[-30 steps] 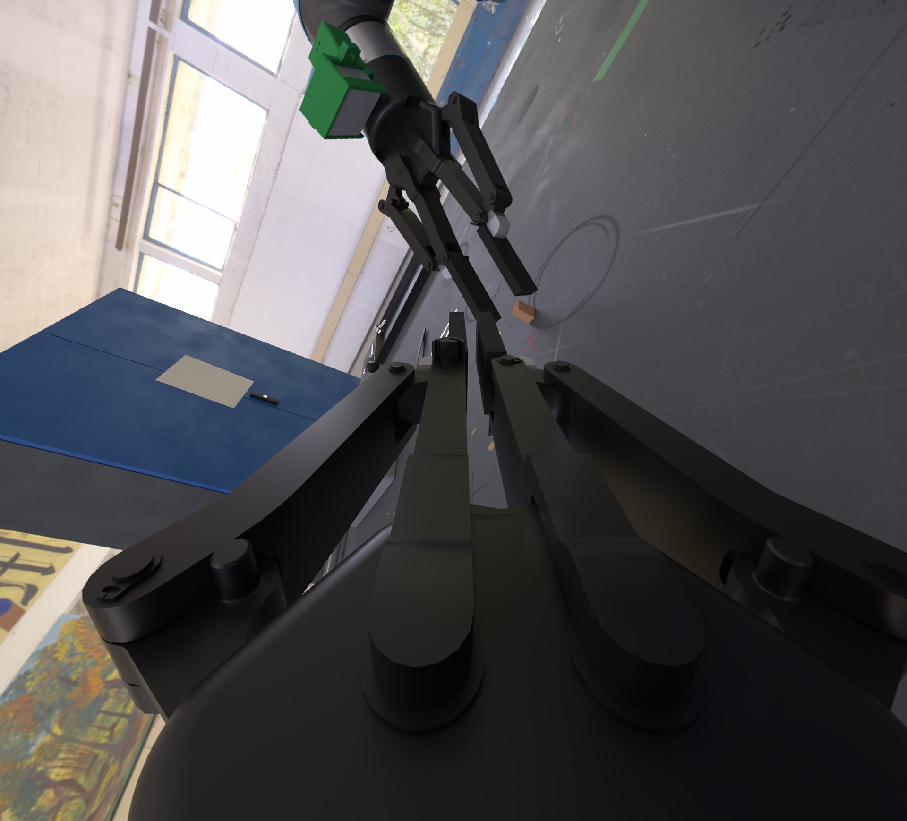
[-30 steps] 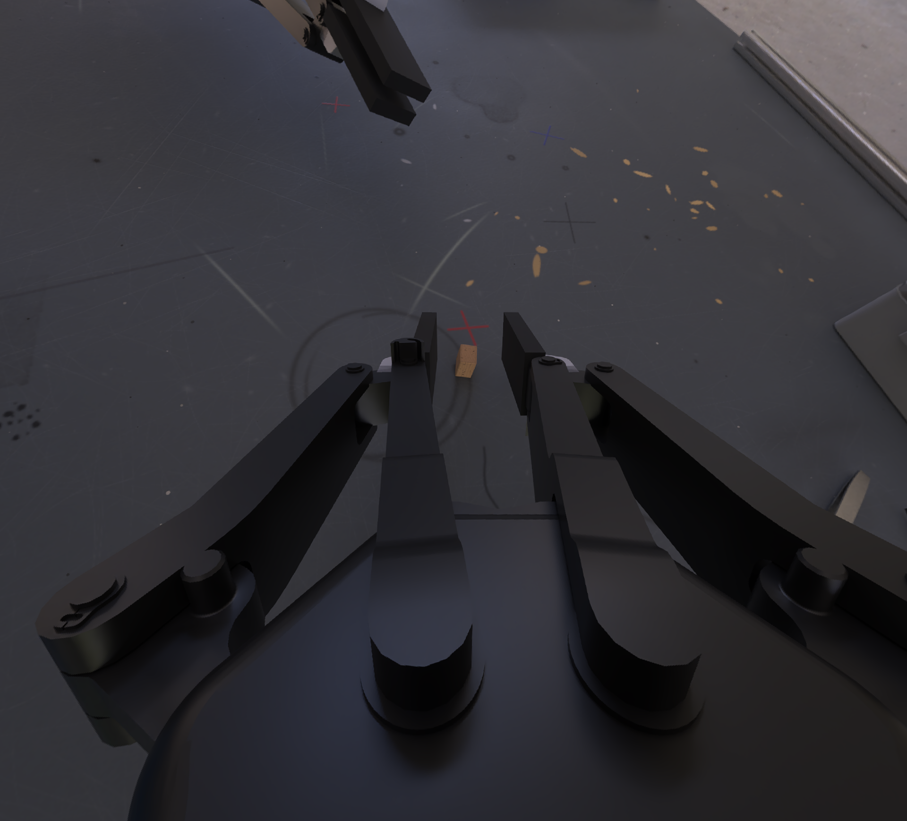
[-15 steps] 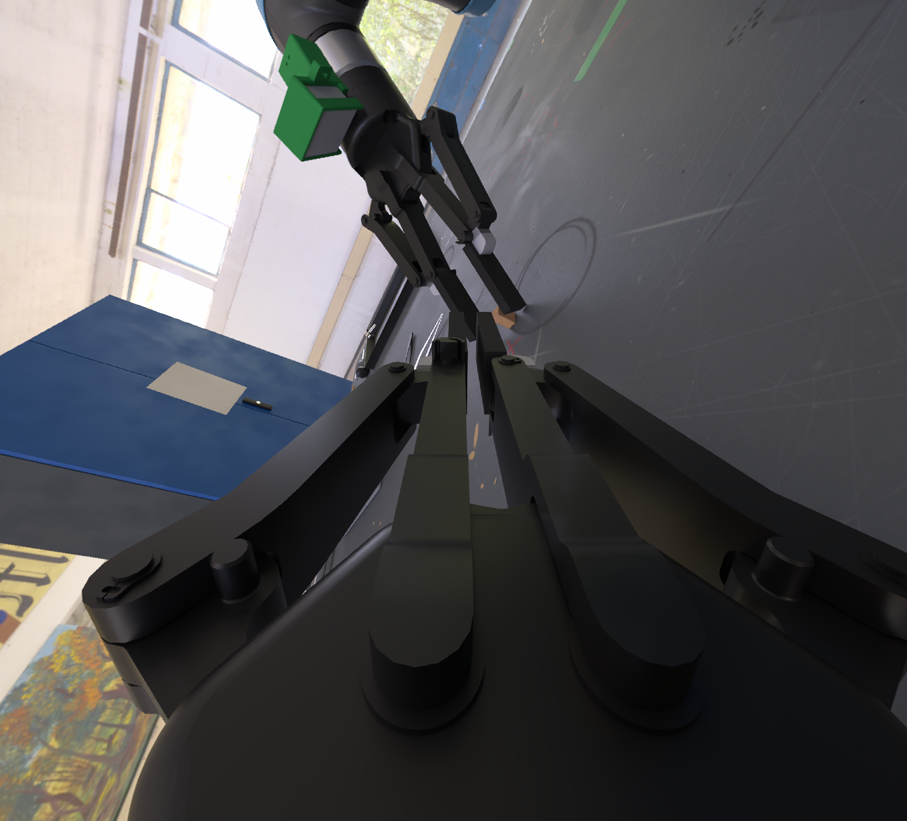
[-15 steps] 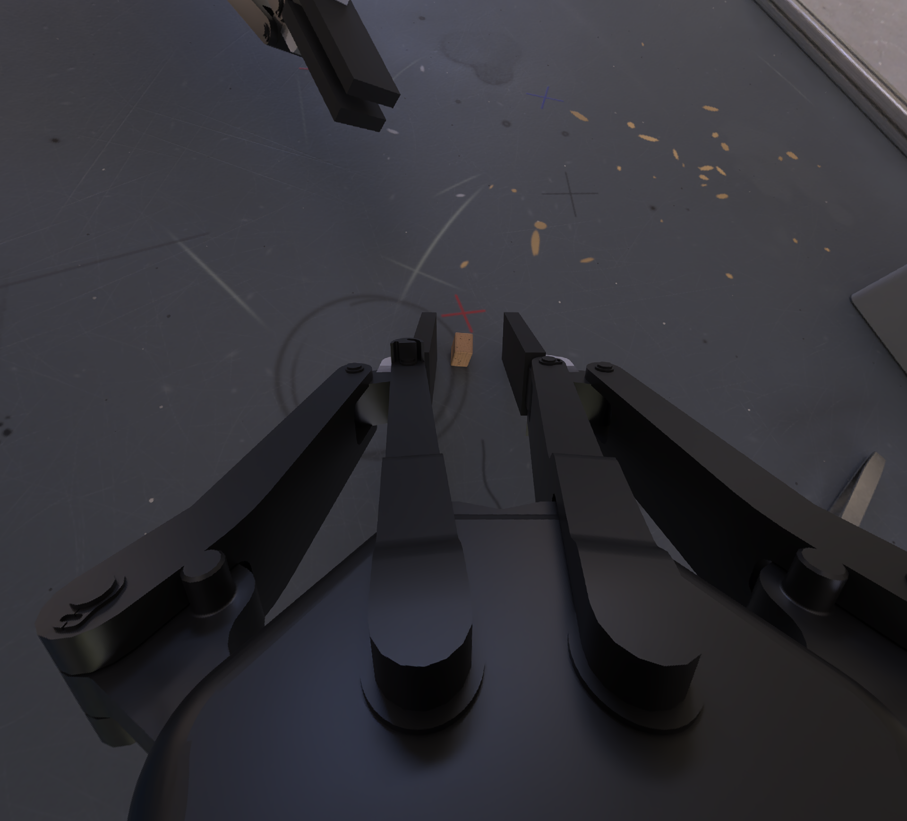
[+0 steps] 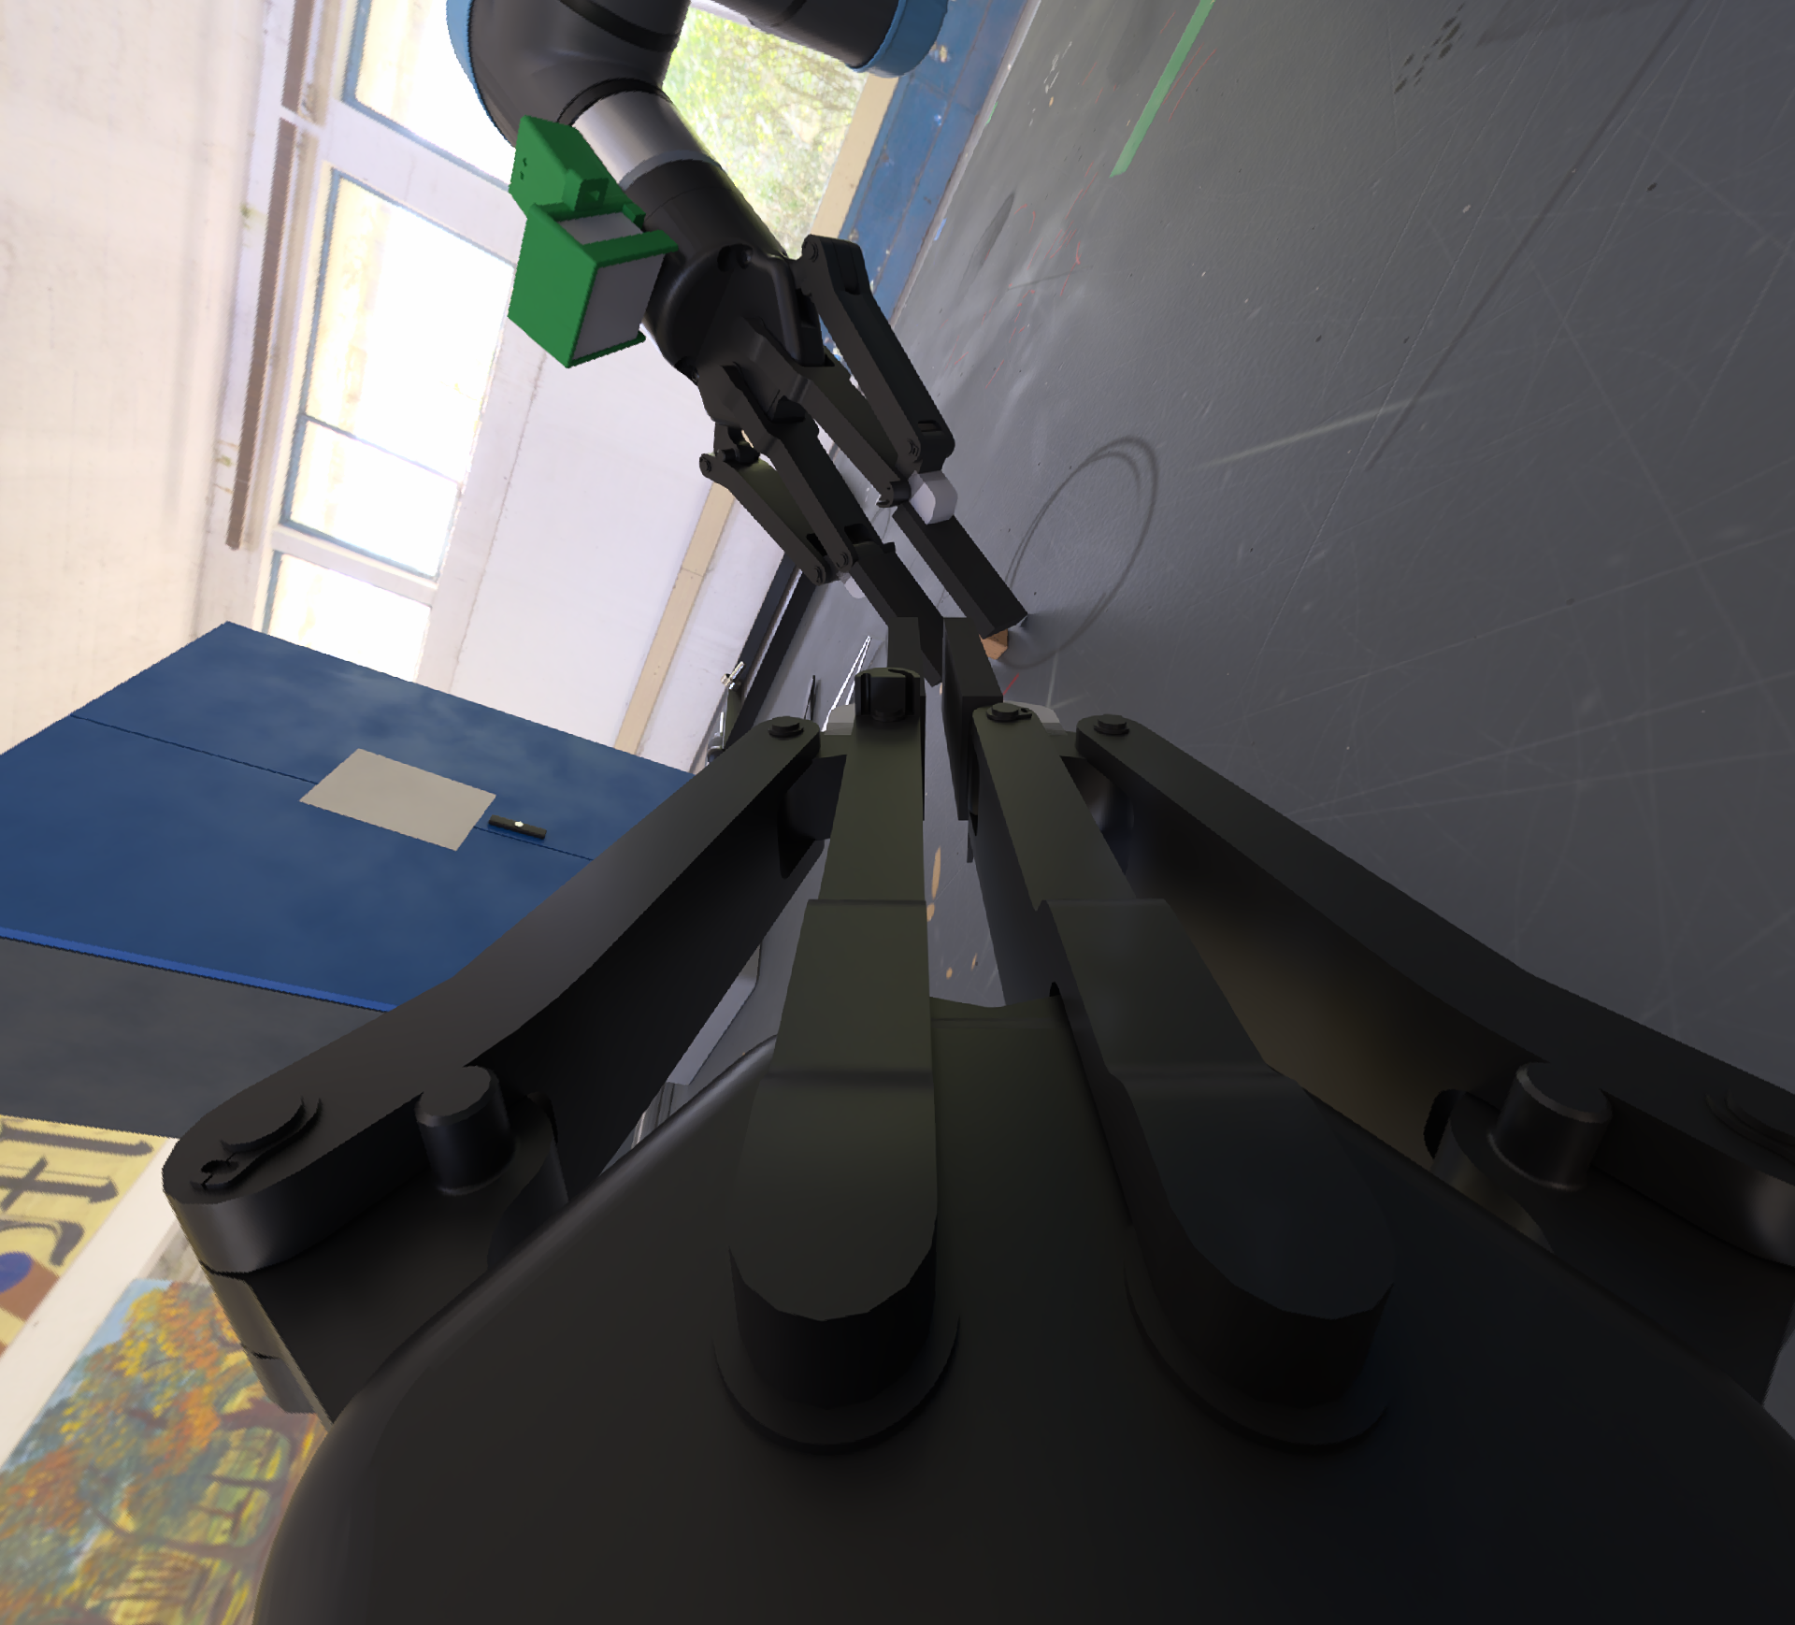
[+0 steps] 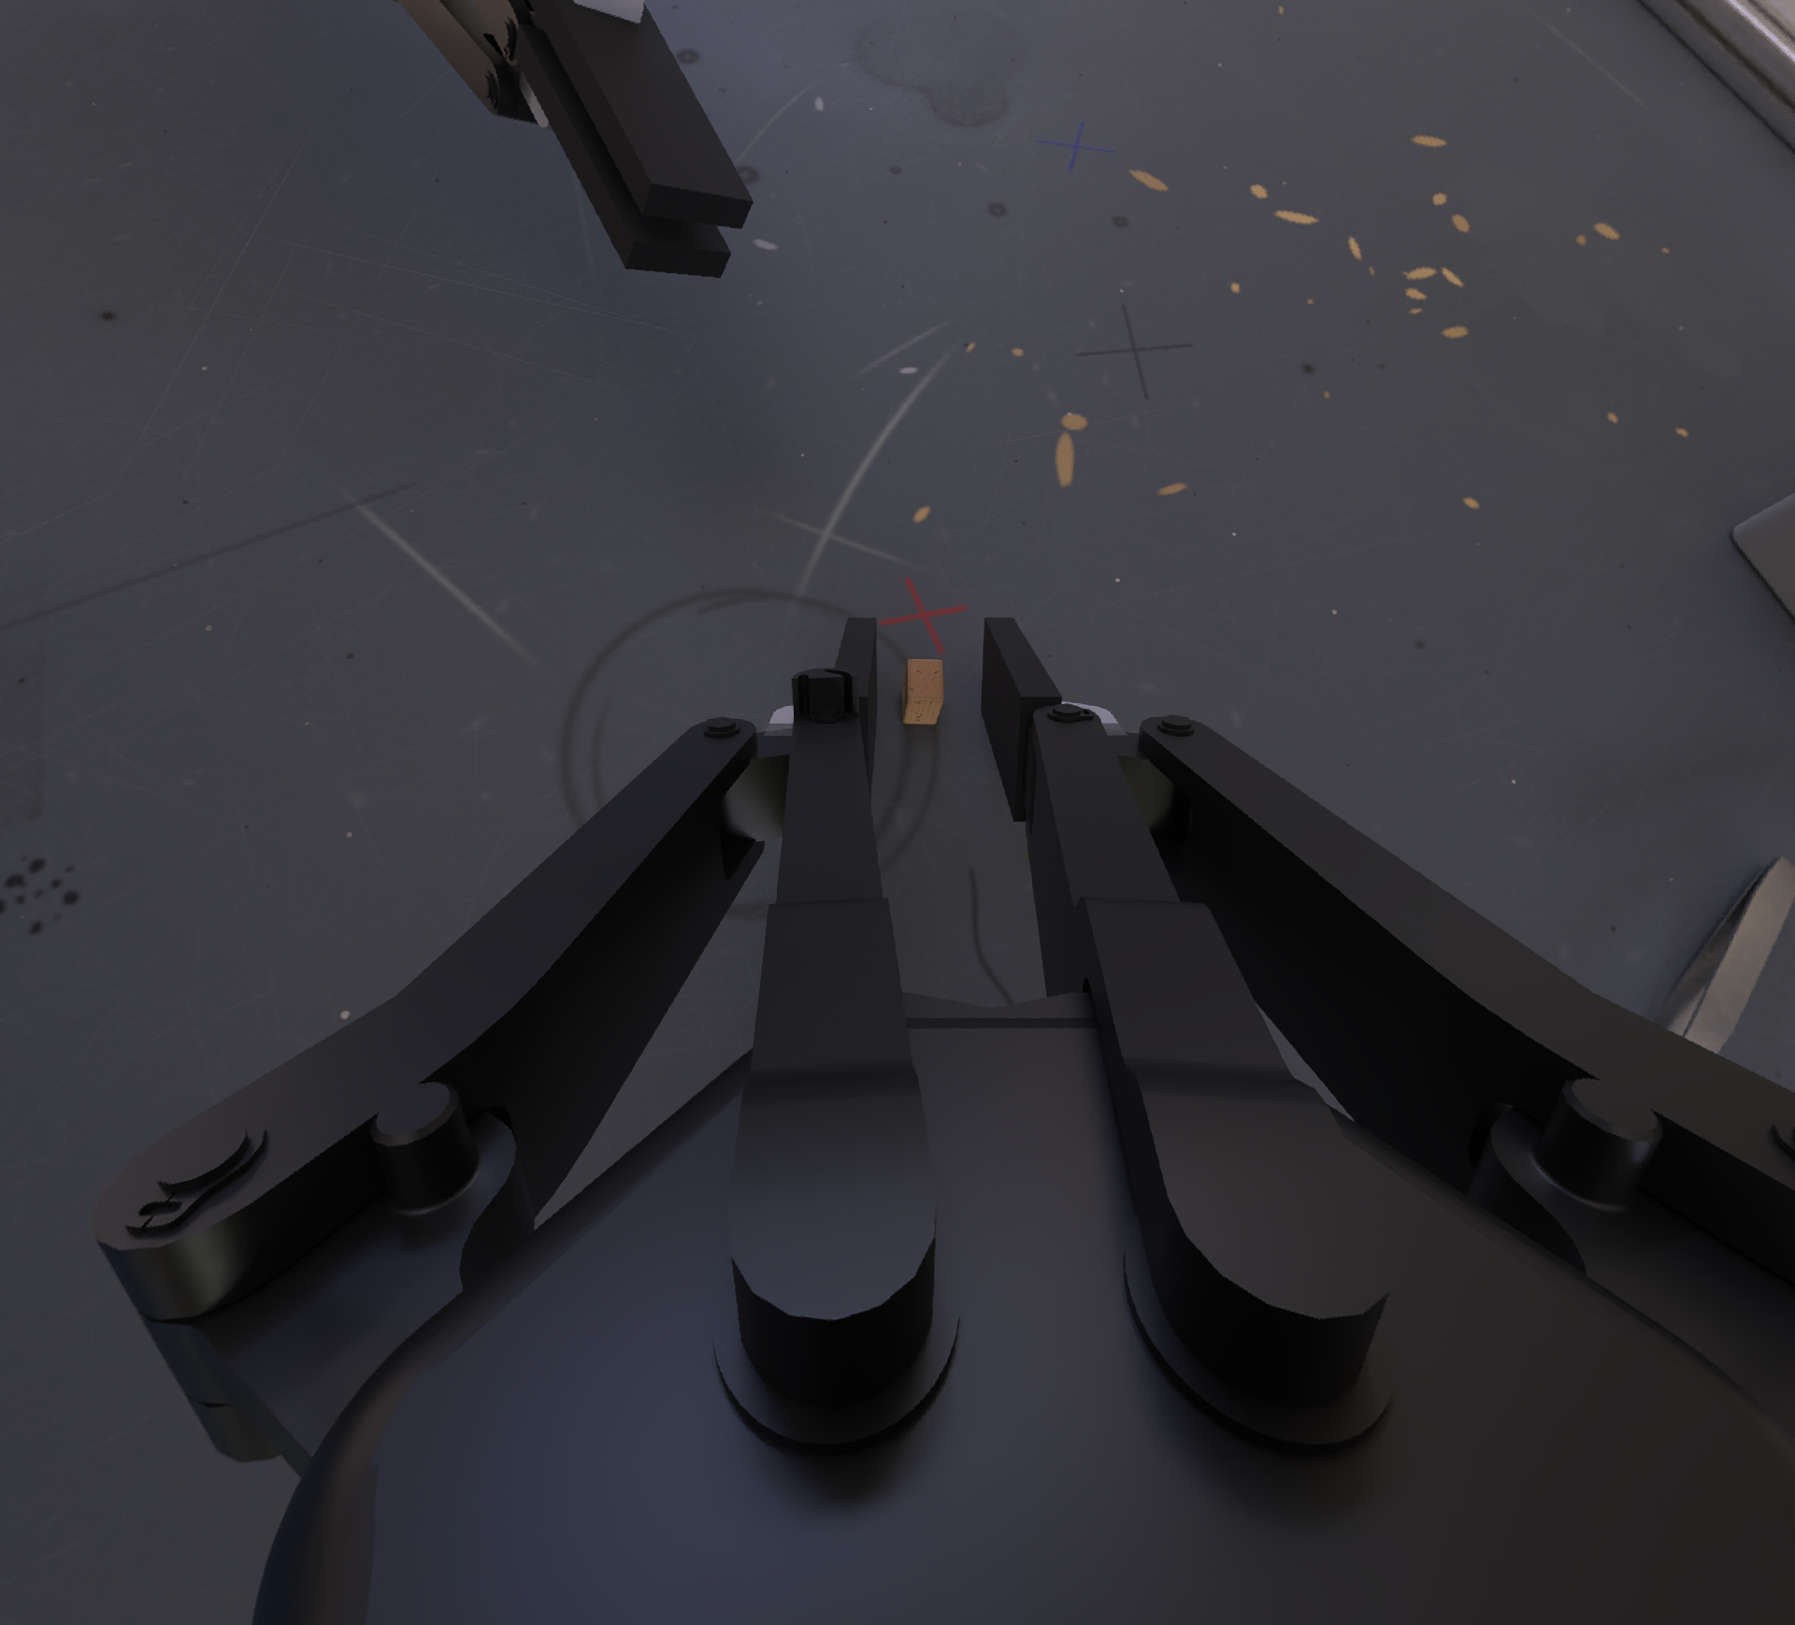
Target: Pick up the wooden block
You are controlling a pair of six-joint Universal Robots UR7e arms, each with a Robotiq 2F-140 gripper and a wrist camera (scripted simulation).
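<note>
Block (image 6: 923,690) of light wood lies on the dark desk (image 6: 389,432), between the two spread fingers of the right claw (image 6: 925,656) and touching neither. The left claw (image 6: 680,218) hangs apart above the desk, fingers pressed together on nothing.

Daylight pours through tall white-framed windows (image 5: 379,374) in a pale wall (image 5: 107,238). A dark grey scratched surface (image 6: 389,432) carries orange flecks (image 6: 1292,218); a blue cabinet (image 5: 223,860) stands nearby.
</note>
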